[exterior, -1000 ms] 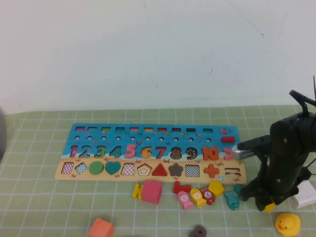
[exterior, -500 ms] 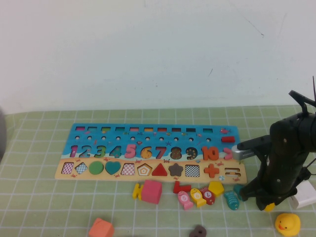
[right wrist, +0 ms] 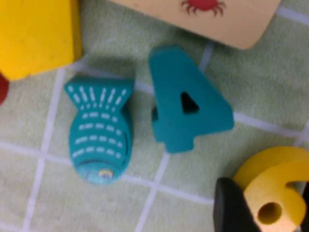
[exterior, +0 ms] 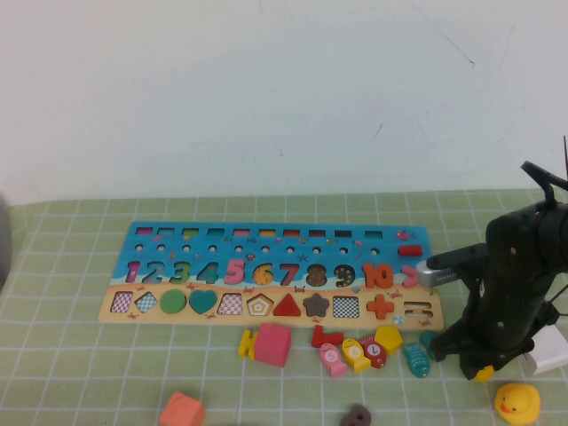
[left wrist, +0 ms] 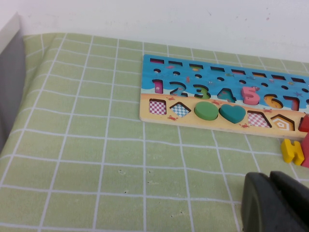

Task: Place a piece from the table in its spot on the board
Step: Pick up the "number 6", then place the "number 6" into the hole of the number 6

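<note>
The yellow six (right wrist: 275, 193) lies flat on the worktop near its front right corner, just in front of the right end of the board (exterior: 266, 306), and in the high view only a sliver of it (exterior: 484, 373) peeps out under the black arm. The right hand (right wrist: 263, 205) is down over it, with one dark finger (right wrist: 231, 208) pressed against the six's side and another at the frame's edge on the other side, so the hand appears closed around the six, which rests on the green checked cloth. Just beside the six lies a teal four (right wrist: 188, 106), then a teal fish (right wrist: 99, 130), and past that a yellow block (right wrist: 36, 34). The board stretches along the middle of the worktop, blue part toward the back edge, tan strip of shapes toward the front. A yellow duck (exterior: 516, 401) sits at the front right corner. The left hand (left wrist: 275, 203) hovers low over the cloth near the front left of the worktop, well apart from the board; it is closed.
</note>
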Controlling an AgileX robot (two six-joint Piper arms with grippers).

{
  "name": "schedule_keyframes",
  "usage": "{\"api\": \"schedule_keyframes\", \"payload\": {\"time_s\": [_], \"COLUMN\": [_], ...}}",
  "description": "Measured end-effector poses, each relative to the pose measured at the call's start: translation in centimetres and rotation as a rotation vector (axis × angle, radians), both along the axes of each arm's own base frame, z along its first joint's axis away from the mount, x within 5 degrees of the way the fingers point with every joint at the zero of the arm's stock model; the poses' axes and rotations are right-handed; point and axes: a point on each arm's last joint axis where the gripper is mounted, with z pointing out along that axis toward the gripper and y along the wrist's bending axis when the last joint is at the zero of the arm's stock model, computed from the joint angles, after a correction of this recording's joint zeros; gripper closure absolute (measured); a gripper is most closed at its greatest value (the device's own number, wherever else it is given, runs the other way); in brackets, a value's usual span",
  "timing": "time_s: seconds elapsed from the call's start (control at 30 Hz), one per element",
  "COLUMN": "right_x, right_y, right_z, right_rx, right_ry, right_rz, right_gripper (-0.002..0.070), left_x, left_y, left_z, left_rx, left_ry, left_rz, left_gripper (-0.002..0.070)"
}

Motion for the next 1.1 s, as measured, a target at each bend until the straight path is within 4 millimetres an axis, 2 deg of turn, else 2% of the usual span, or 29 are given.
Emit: {"api": "schedule_keyframes", "payload": {"time_s": [0.13,0.37,0.53,0.73,0.93,1.1], "right_x": [0.2,1.4,2.2,3.5,5.5,6.9], "right_y": [0.1,0.7,1.9,5.0,8.2,11.8], "right_z": [1.8,7.4,9.7,10.9,10.8,10.6], "right_rx": [0.006,0.013,0.048,0.105,0.183,0.223], "right_ry": [-0.009,-0.023,-0.058,-0.101,-0.082,-0.088], "right_rz": [0.034,0.101,0.133,0.171,0.178,0.228], "right_gripper": [0.0402,0.0402,0.0402,0.0402,0.0402,0.0402], "left_x": [0.0,0.0,0.0,0.0,0.0,0.0], "left_y": [0.0,0.0,0.0,0.0,0.0,0.0], "left_z": [0.0,0.0,0.0,0.0,0.0,0.0], "left_rx": [0.0,-0.002,-0.002,-0.002,-0.002,-0.002], "left_ry": [0.0,0.0,0.0,0.0,0.0,0.0], "left_rz": [0.0,0.001,0.001,0.001,0.001,0.001], "left_gripper": [0.0676,0.0676,0.0676,0.0676,0.0676,0.0676]}}
